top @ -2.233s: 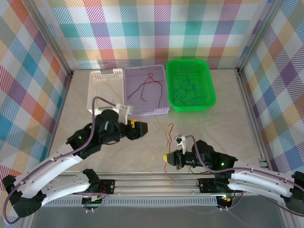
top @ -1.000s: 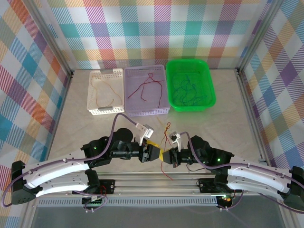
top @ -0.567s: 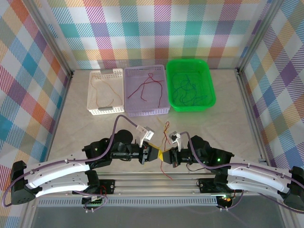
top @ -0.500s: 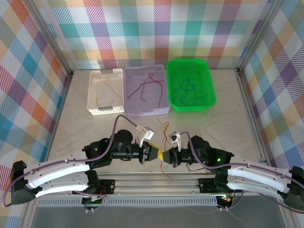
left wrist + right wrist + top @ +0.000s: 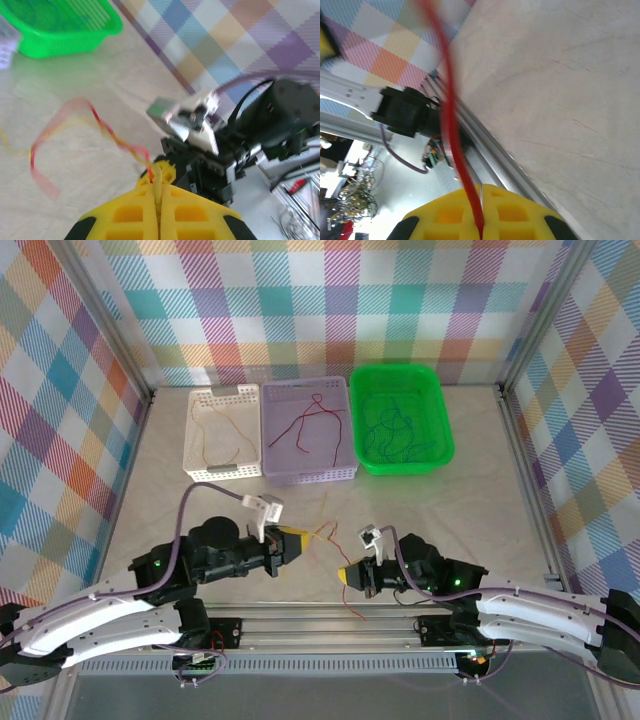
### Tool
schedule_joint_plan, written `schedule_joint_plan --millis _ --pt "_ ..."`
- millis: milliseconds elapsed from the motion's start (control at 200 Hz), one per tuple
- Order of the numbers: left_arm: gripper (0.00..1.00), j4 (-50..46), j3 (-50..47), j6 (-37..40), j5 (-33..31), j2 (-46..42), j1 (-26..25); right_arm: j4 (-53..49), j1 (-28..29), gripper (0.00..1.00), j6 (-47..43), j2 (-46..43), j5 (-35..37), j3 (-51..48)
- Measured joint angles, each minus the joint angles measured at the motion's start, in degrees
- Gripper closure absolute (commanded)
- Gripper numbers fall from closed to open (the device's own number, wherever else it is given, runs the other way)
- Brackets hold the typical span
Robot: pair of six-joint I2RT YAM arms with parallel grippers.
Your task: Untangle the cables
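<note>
Left gripper [image 5: 298, 540] pinched shut on tangled pair [image 5: 325, 531], red plus yellow strands, near centre. Right gripper [image 5: 347, 575] clamped on red cable [image 5: 454, 130]. Pair not yet separated. One strand each lies in white basket [image 5: 215, 476] and lilac basket [image 5: 310, 477]. Blue-green heap in green tray [image 5: 400, 466], far right, looks knotted.

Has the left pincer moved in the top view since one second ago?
Yes. The left pincer has pulled back leftward, away from the right pincer and nearer the white perforated basket.

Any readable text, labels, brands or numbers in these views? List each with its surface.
None readable. No lettering visible on the green plastic tray, lilac perforated basket, white perforated basket, or the yellow left gripper and right gripper, each shut on thin cables.
</note>
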Motion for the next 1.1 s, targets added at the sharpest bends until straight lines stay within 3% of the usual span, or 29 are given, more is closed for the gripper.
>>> schedule_joint_plan --millis 300,530,780,1005,1100 --pt "1.00 -16.0 12.6 5.9 -9.7 -0.6 0.0 1.9 -0.3 1.00 1.4 -8.2 3.2 -3.7" --pt "1.00 -21.5 28.0 12.6 -19.8 -0.3 0.6 -9.0 -4.0 1.00 6.4 -12.1 6.7 -8.0" --pt "1.00 -22.4 41.3 21.8 -31.1 5.1 0.7 -21.0 -6.5 1.00 10.9 -17.4 9.2 -10.4" --pt "1.00 -20.2 51.8 33.7 -39.1 13.1 1.4 -23.5 -6.8 1.00 11.8 -18.5 10.0 -10.4" --pt "1.00 -18.4 55.3 37.9 -40.5 16.4 4.1 -24.2 -6.8 1.00 11.7 -18.4 10.0 -9.7"
